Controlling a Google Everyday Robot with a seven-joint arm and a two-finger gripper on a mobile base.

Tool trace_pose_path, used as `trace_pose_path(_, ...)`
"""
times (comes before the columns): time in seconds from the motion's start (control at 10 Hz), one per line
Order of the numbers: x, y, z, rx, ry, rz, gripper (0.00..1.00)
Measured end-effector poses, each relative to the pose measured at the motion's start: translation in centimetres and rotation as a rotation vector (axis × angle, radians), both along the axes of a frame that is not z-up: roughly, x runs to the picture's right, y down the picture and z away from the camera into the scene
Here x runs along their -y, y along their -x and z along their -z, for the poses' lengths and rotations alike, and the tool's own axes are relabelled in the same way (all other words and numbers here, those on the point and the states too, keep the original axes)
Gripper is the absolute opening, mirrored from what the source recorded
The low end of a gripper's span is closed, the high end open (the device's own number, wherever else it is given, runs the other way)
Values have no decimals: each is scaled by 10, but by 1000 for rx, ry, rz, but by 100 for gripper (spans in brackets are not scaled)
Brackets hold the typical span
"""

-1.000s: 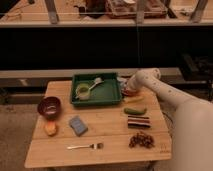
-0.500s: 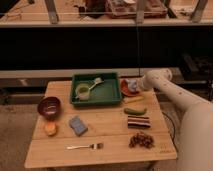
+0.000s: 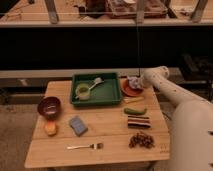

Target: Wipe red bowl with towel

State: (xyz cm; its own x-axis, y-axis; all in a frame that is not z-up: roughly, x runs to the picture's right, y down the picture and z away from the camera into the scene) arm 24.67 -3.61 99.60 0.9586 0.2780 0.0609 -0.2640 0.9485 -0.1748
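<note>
A shallow red bowl (image 3: 131,91) sits on the wooden table (image 3: 107,135), just right of the green tray (image 3: 107,95). My gripper (image 3: 136,82) reaches in from the right on a white arm and hovers over the bowl's back edge. It is shut on a crumpled pale towel (image 3: 133,81), which rests on or just above the bowl. A second, dark red bowl (image 3: 49,106) stands at the table's left side, far from the gripper.
The green tray holds a yellow-green cup (image 3: 82,91) and a brush (image 3: 97,80). An orange object (image 3: 50,128), a blue sponge (image 3: 77,125), a fork (image 3: 85,146), a green vegetable (image 3: 135,111), a striped block (image 3: 138,121) and a brown pile (image 3: 142,140) lie on the table.
The gripper with the towel moved right from the tray's right edge over the shallow red bowl, then shifted slightly to the right and toward the back above it.
</note>
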Motion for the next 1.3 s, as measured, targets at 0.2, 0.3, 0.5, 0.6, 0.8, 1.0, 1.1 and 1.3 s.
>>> trace_pose_path(0.2, 1, 16, -3, 12, -3, 8, 0)
trace_pose_path(0.3, 0, 31, -3, 30, -4, 21, 0)
trace_pose_path(0.5, -6, 53, 2, 68, -3, 46, 0)
trace_pose_path(0.6, -11, 55, 8, 80, 0, 67, 0)
trace_pose_path(0.8, -18, 50, 16, 89, 5, 77, 0)
trace_pose_path(1.0, -22, 30, 20, 77, 10, 62, 0)
trace_pose_path(1.1, -25, 19, 21, 66, 14, 54, 0)
trace_pose_path(1.3, -25, 3, 20, 36, 18, 41, 0)
